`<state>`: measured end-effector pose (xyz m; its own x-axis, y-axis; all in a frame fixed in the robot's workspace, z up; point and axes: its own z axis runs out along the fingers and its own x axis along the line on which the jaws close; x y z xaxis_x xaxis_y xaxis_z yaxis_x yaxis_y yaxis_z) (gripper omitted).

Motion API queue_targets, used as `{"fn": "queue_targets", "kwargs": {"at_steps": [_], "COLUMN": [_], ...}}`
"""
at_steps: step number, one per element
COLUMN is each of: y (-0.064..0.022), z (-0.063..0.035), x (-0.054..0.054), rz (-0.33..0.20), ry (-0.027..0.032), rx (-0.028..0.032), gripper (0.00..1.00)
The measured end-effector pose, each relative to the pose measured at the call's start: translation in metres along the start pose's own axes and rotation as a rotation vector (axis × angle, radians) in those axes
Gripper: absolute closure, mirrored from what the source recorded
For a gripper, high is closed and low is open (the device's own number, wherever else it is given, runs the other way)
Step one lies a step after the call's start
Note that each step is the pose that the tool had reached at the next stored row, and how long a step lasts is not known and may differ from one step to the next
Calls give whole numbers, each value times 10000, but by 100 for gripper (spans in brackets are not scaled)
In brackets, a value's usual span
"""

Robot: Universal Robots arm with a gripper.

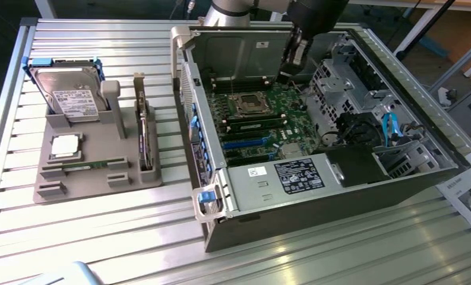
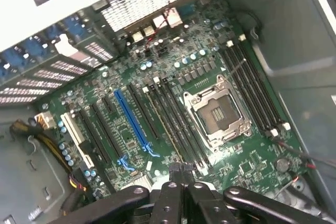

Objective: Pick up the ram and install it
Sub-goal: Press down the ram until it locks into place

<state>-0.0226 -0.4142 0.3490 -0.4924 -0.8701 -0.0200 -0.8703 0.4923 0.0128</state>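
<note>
The claw (image 1: 287,72) is seen lowered into the open computer case (image 1: 394,178), above the rear part of the motherboard (image 1: 259,127), beside the folded-up side panel. In the wrist view the claw (image 2: 181,176) is shown fully closed, its dark fingers (image 2: 169,198) pressed together, and it is held over the motherboard (image 2: 157,108) close to the long memory slots (image 2: 176,121) and the empty processor socket (image 2: 216,113). A blue expansion slot (image 2: 131,121) is seen beside the black ones.

The ram (image 1: 88,164) is found well apart from the claw, on the exterior view's left: the thin green stick is seated on edge in a slot of the grey holder (image 1: 100,184) standing on the ribbed metal desk (image 1: 100,243). Just behind it in the same holder, the silver-topped processor (image 1: 66,146) is laid flat, and further back a hard drive (image 1: 73,95) with blue rails is stood upright. A dark expansion card (image 1: 144,139) is set on edge along the holder's side nearest the case. The case is laid on its side on the desk, with the power supply (image 1: 299,175) towards the near end.
</note>
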Motion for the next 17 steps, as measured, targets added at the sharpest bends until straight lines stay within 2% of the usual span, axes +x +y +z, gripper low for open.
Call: {"fn": "queue_targets", "kwargs": {"at_steps": [1,7,9,11,17], "y": [0,0,0,0,0], "z": [0,0,0,0,0], "x": [0,0,0,0,0], "rz": [184,2288,2745,3455,4641], "ry": [-3,-30,-36,-45,-59], "rx": [4,46,55,69,93], "gripper": [90,90,90,90,90]}}
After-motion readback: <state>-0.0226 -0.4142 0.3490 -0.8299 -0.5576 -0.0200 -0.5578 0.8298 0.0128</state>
